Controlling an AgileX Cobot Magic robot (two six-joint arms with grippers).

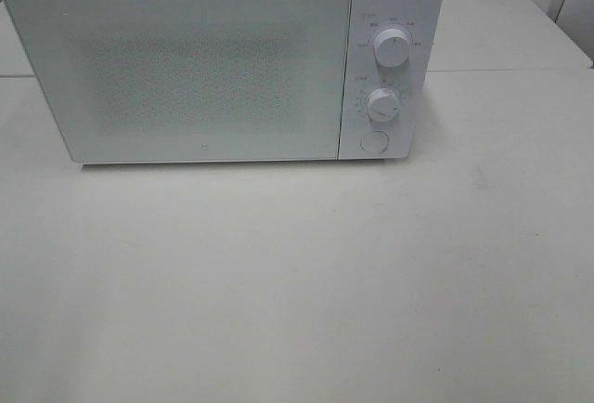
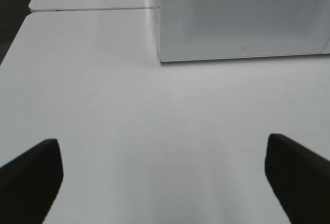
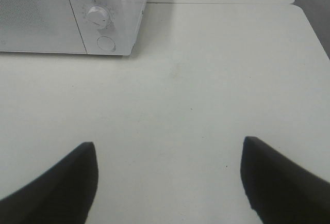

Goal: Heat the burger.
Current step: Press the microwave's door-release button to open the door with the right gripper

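Basically, progress can't be confirmed from any view. Exterior high: the microwave (image 1: 204, 69) sits at the far side of the tabletop (image 1: 297, 282) with its door (image 1: 186, 73) shut; the panel is frosted and I can't see through it. On the right-hand control strip are the upper knob (image 1: 393, 50), lower knob (image 1: 381, 104) and round button (image 1: 373, 141); their settings are too small to read. The burger is nowhere in sight, and neither is a plate; no arm shows in this view either. Left wrist: the left gripper (image 2: 162, 146) hangs over bare tabletop on the near side of the microwave's left corner, jaws spread fully wide, nothing between them. Right wrist: the right gripper (image 3: 169, 149) is likewise over bare tabletop, near side of the control strip, jaws wide apart and empty. Judgement: either the burger hasn't come into the workspace yet, or it's already behind that shut door; the pictures don't settle which. If it's outside, everything is left: open the door, load, close, set the timer. If it's inside, what's left is the knobs, then unloading.
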